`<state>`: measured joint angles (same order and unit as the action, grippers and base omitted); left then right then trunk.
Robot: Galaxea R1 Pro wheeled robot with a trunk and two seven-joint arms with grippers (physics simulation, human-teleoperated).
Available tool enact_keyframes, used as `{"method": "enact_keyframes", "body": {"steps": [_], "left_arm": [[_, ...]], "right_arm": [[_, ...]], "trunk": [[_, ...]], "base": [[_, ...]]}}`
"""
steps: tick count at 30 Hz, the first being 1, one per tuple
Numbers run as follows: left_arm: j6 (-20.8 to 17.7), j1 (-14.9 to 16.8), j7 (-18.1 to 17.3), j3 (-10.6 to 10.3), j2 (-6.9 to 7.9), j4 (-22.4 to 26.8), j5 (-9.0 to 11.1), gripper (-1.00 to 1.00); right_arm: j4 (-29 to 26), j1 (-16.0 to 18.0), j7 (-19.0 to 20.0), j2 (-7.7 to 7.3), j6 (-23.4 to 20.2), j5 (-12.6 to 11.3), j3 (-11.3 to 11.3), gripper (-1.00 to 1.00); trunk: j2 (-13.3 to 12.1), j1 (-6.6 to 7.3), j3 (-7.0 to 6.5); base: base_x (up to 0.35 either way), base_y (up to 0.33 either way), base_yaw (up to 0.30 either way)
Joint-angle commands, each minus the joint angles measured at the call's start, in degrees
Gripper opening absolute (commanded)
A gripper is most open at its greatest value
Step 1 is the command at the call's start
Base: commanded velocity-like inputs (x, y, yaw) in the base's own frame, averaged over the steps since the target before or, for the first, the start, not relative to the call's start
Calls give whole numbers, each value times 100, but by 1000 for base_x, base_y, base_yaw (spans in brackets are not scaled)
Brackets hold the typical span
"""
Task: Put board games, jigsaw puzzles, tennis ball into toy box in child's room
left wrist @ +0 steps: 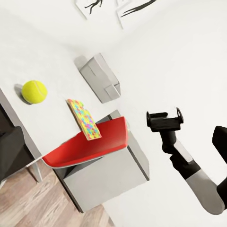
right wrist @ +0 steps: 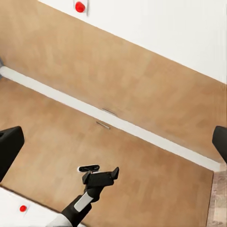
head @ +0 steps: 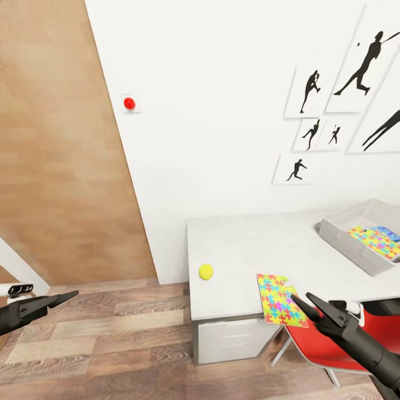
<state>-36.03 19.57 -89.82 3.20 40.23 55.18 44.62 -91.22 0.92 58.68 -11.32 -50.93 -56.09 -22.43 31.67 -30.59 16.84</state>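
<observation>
A yellow tennis ball (head: 205, 271) (left wrist: 34, 91) lies near the left end of the white table (head: 239, 244). A colourful jigsaw puzzle (head: 279, 299) (left wrist: 84, 119) rests on the table's front edge, partly overhanging it. The grey toy box (head: 340, 232) (left wrist: 100, 77) stands at the table's right end, holding another colourful puzzle (head: 373, 240) and a blue item (head: 389, 232). My right gripper (head: 303, 298) (left wrist: 164, 120) is open and empty, its tips just in front of the overhanging puzzle. My left gripper (head: 62, 297) (right wrist: 100, 177) hangs open and empty over the floor, far left of the table. The bed is out of view.
A red chair (head: 328, 339) (left wrist: 90, 144) is tucked under the table below the puzzle, beside a grey drawer unit (head: 230, 339). A wooden door (head: 55, 155) with a red button (head: 129, 103) next to it fills the left. Wooden floor (head: 122, 344) stretches before the table.
</observation>
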Motion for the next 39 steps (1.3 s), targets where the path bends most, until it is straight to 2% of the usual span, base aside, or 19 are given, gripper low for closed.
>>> {"method": "enact_keyframes", "body": {"steps": [1,7,11,16,39], "left_arm": [[-61,3,-18,-4,2,1,4,100],[-62,3,-18,-3,2,1,-4,100],[-62,3,-18,-3,2,1,-5,100],[-62,3,-18,-3,2,1,-6,100],[-62,3,-18,5,2,1,-6,100]], "right_arm": [[-1,-5,84,-5,-12,-5,-5,100],[1,-32,338,-21,48,114,-19,100],[6,-38,393,-20,68,420,-23,100],[23,-27,405,-11,93,621,-38,100],[55,-22,390,8,171,689,-85,100]], "trunk": [[8,-2,3],[8,-2,-32],[8,-2,-54],[8,-2,-82],[8,-2,-130]], "base": [[0,0,0],[0,0,0],[0,-10,0],[0,-98,0],[0,-20,-9]]}}
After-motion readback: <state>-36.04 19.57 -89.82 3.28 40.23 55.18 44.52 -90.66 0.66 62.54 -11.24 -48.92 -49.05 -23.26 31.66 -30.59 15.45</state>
